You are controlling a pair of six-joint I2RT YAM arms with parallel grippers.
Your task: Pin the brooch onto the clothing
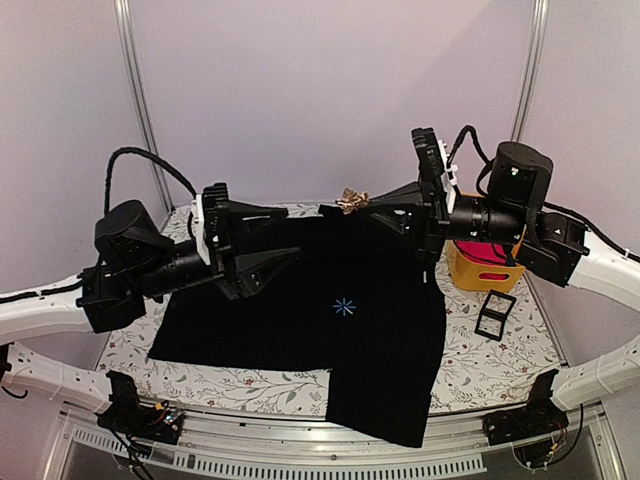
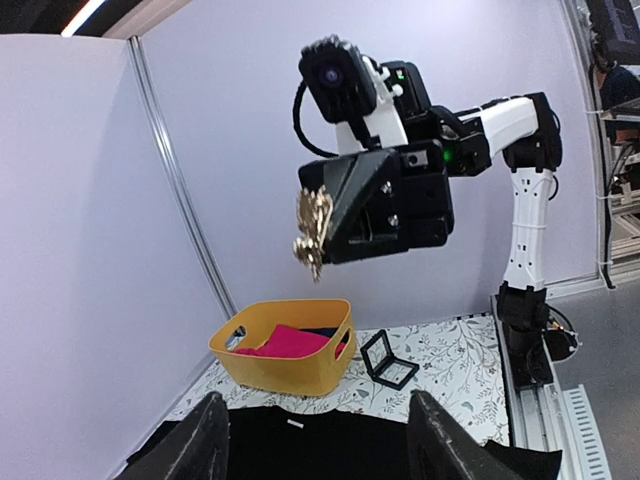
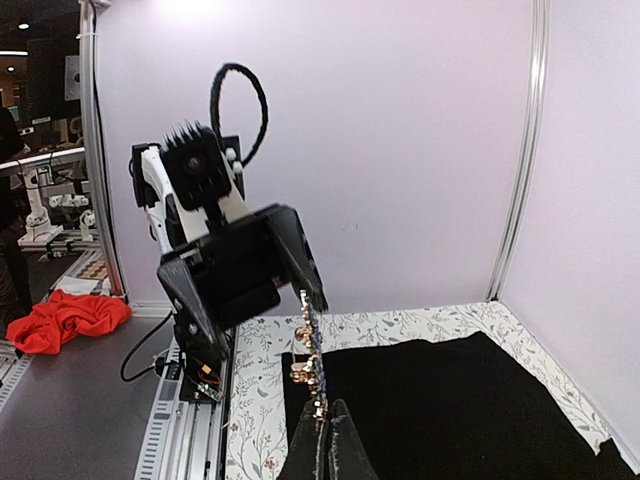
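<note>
Holding the brooch pinched at its very tips, the right pincer is closed on it and hangs in the air above the far edge of the shirt, well clear of the cloth. The shirt lies flat on the worktop, with its blue print near its middle, on the arms' side of the spot under the brooch. The left pincer stands wide with nothing in it. It is also raised above the shirt, over its left part, with its jaws turned toward the brooch. The coming move, as I judge it, turns on this: the brooch lies to the right of the left pincer, apart from it, with open air between. In both wrist views the brooch's long axis runs roughly upright, and the right wrist sees it edge-on. The right arm has the brooch and the left is free, so any second grip would mean closing that gap square to the upright axis. Whether the pin is open is too small to tell.
</note>
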